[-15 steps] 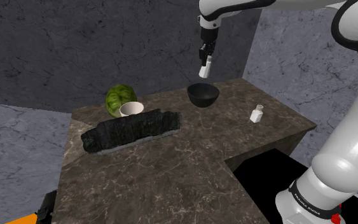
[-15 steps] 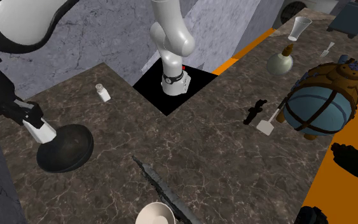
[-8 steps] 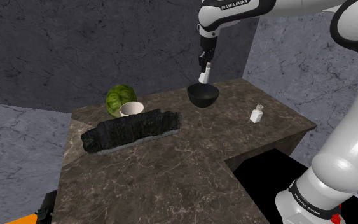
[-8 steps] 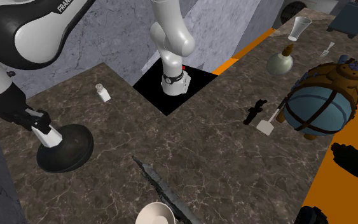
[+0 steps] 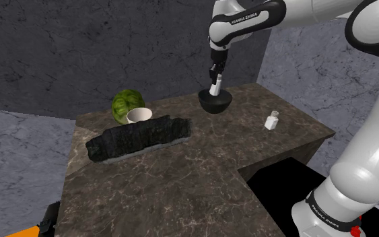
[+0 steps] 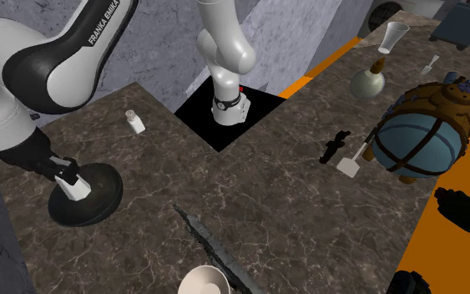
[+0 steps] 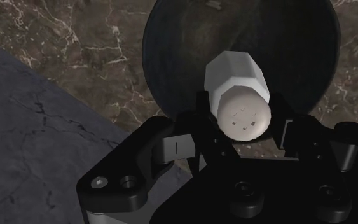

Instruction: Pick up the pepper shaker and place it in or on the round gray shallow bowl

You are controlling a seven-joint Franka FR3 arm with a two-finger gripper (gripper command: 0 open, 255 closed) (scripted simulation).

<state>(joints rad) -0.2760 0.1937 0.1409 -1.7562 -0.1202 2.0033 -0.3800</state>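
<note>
Placing step. Gripper (image 7: pixel 242 119) clamped on white pepper shaker (image 7: pixel 234 76), hanging over middle of dark round bowl (image 5: pixel 225 102) at far side of counter (image 5: pixel 181 168), low end abt at rim level; contact w/ bowl floor unclear. Next, prob.: ease down a little, open fingers, lift straight off w/o tipping it. Long axis near vertical, slight tilt; holed cap up toward hand, base down.

I take the long, rough dark slab (image 5: pixel 141 140) on the marbled counter (image 5: pixel 181 182) as my mark. Just behind it sits a white cup (image 5: pixel 139 116), with a green cabbage (image 5: pixel 126 103) behind that. A small white bottle (image 5: pixel 271 120) stands well apart from the slab, toward the shoulder view's right.
</note>
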